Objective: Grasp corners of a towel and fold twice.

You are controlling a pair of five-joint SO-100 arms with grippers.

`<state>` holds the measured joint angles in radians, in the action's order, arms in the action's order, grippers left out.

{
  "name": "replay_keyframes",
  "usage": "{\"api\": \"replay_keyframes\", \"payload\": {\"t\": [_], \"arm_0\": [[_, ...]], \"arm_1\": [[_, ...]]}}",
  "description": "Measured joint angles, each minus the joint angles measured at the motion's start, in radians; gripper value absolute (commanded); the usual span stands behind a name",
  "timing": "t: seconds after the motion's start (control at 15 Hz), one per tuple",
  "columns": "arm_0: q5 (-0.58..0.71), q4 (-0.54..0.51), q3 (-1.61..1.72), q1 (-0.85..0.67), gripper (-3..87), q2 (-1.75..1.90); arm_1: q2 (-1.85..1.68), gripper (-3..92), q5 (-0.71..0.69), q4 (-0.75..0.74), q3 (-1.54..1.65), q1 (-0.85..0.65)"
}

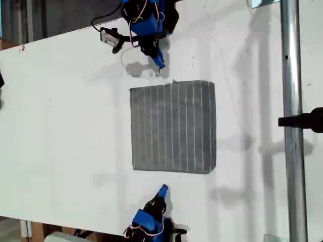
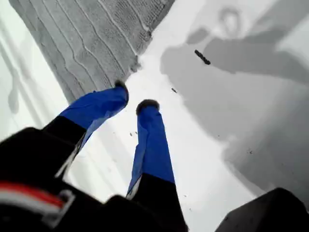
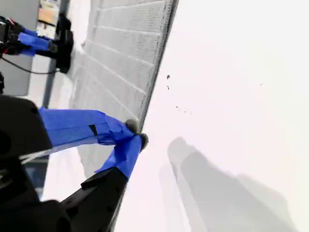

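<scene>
The grey striped towel [image 1: 174,126] lies flat and spread out on the white table. Its corners [image 1: 132,91] [image 1: 214,83] [image 1: 134,168] [image 1: 214,172] are all free. My first gripper [image 1: 159,64] hovers just beyond the towel's far edge, toward the exterior view's top. In the first wrist view this gripper [image 2: 134,96] is slightly open and empty, with the towel [image 2: 96,38] edge just ahead. My second gripper [image 1: 162,190] sits off the opposite edge, toward the exterior view's bottom. In its own view it [image 3: 137,134] is shut on nothing, beside the towel [image 3: 125,48] edge.
A metal pole [image 1: 290,121] with a black clamp [image 1: 305,121] runs down the exterior view's right side. A small camera [image 1: 111,38] juts from the first arm. The table's slanted edge [image 1: 50,38] crosses the exterior view's upper left.
</scene>
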<state>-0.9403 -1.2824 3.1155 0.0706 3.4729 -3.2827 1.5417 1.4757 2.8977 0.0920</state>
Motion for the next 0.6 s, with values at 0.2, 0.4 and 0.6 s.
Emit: {"api": "replay_keyframes", "payload": {"t": [0.2,0.4,0.6], "arm_0": [[-0.368,0.000,0.000,0.023,-1.5,0.000],[-0.784,-0.009,0.000,0.012,-1.5,0.000],[-0.796,-0.012,0.000,0.017,-1.5,0.000]], "arm_1": [[-0.011,-0.1,-0.023,-0.061,0.000,0.017],[-0.011,-0.2,-0.023,-0.061,0.000,0.044],[0.109,-0.2,-0.028,-0.058,-0.135,0.106]]}}
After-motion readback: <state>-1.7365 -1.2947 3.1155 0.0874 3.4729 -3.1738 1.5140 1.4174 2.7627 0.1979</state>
